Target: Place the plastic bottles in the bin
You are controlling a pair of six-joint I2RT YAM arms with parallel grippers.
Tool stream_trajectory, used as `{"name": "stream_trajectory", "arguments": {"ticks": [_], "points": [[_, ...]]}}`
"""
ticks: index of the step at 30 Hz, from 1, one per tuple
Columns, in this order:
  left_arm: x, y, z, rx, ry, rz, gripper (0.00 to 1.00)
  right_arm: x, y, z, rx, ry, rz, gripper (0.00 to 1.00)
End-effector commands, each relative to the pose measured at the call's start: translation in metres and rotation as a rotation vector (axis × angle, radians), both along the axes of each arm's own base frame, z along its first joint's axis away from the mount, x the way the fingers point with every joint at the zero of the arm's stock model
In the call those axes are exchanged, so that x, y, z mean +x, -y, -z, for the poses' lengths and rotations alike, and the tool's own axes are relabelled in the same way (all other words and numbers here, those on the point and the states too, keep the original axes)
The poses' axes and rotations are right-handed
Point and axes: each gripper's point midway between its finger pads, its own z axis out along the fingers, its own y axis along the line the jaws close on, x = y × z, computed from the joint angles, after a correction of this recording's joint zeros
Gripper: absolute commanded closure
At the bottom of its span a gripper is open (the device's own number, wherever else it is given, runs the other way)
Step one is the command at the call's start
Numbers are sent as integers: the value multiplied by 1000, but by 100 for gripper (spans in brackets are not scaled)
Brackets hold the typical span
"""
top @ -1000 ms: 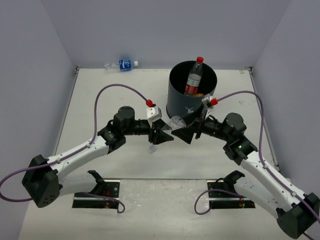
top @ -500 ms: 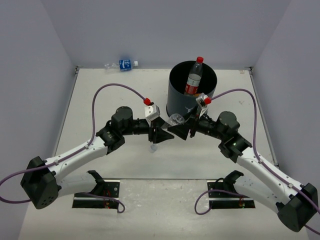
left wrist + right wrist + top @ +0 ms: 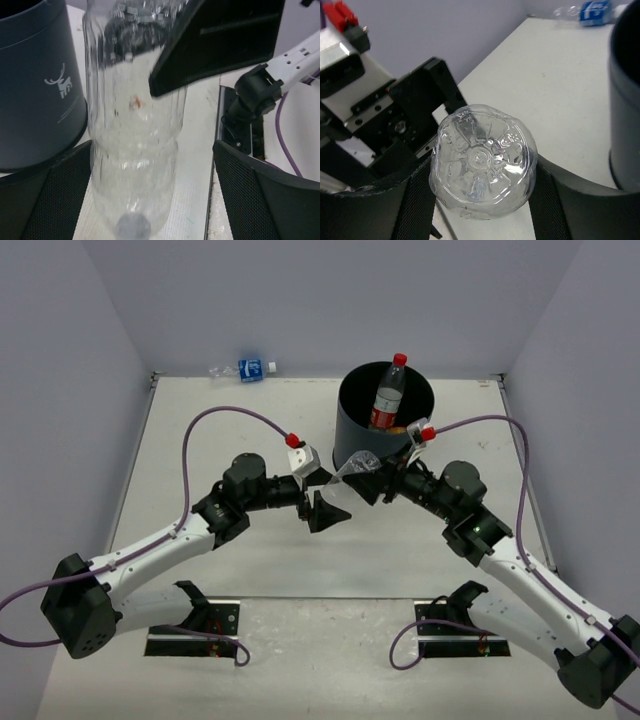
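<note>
A clear unlabelled plastic bottle (image 3: 357, 464) hangs off the table just in front of the bin (image 3: 352, 430), a tall round black bucket with a white deer logo (image 3: 63, 86). My right gripper (image 3: 364, 476) is shut on the bottle; the right wrist view shows its ribbed base (image 3: 482, 162) squeezed between both fingers. My left gripper (image 3: 326, 504) stands open, its fingers (image 3: 260, 195) wide on either side of the bottle (image 3: 135, 130). A red-capped, red-labelled bottle (image 3: 388, 392) stands inside the bin. A blue-labelled bottle (image 3: 250, 368) lies at the back wall.
Something orange (image 3: 398, 427) shows low inside the bin. Purple cables (image 3: 225, 415) arch over both arms. Two black mounting plates (image 3: 195, 625) sit at the table's near edge. Grey walls close the table on three sides.
My right gripper shut on the clear bottle, then my left gripper opened and let it go. The right arm has carried the bottle up and back toward the bin.
</note>
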Motion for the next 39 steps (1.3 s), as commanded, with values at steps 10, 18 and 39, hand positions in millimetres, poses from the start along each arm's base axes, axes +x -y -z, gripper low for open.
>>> {"name": "stream_trajectory", "arguments": {"ticks": [10, 18, 39], "points": [[56, -31, -13, 30, -55, -417, 0, 80, 113, -171, -7, 315, 706, 100], [96, -53, -10, 82, -117, -657, 0, 120, 115, -189, -83, 332, 775, 99], [305, -237, -20, -54, -377, -1253, 0, 250, 48, -41, -270, 36, 665, 50]]}}
